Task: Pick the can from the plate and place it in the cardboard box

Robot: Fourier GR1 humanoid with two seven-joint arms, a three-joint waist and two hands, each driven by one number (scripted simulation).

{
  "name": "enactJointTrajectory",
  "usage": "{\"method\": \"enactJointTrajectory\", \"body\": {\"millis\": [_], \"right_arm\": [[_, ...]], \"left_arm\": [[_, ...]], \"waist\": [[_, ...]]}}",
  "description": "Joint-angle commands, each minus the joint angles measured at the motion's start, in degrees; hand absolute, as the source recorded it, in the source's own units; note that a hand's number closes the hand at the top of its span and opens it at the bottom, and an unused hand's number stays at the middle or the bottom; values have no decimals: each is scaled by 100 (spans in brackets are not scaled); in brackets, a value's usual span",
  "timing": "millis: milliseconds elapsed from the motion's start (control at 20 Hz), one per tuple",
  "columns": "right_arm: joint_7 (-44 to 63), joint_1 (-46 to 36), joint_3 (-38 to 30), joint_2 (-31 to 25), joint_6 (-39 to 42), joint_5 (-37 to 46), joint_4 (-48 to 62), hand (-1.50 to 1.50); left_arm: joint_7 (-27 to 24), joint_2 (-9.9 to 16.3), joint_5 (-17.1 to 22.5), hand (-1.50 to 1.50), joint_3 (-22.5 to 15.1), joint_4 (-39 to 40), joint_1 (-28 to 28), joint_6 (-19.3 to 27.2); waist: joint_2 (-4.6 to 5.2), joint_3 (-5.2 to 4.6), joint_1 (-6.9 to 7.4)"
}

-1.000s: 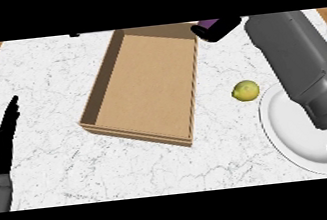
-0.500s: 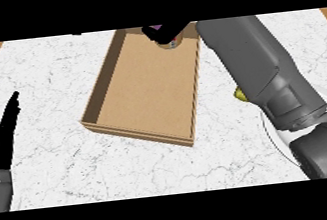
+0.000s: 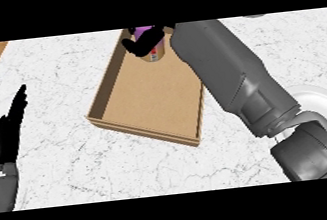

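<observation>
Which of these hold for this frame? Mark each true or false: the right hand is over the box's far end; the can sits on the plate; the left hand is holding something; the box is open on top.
1. The right hand is over the far end of the cardboard box. True.
2. The can sits on the plate. False: it is at the right hand, over the box's far end.
3. The left hand is holding something. False: it rests open at the view's left, fingers straight.
4. The box is open on top. True.
</observation>
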Motion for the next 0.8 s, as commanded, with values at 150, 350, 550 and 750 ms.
{"method": "enactJointTrajectory", "body": {"millis": [150, 350, 550, 750], "right_arm": [[608, -118, 50, 49, -318, -266, 665, -150], [753, -97, 37, 50, -285, -502, 904, -150], [350, -16, 2, 51, -251, -736, 867, -150], [-126, 100, -217, 51, -434, -1035, 687, -150]], "left_arm": [[82, -36, 11, 0, -77, -156, -68, -97], [-225, -132, -82, 0, -191, 92, -245, -61], [-180, -239, -207, 0, -249, 285, -406, 70], [10, -18, -4, 0, -86, -4, -248, -186]], "waist": [[44, -1, 230], [113, -9, 424], [107, -6, 388], [64, 4, 315]]}}
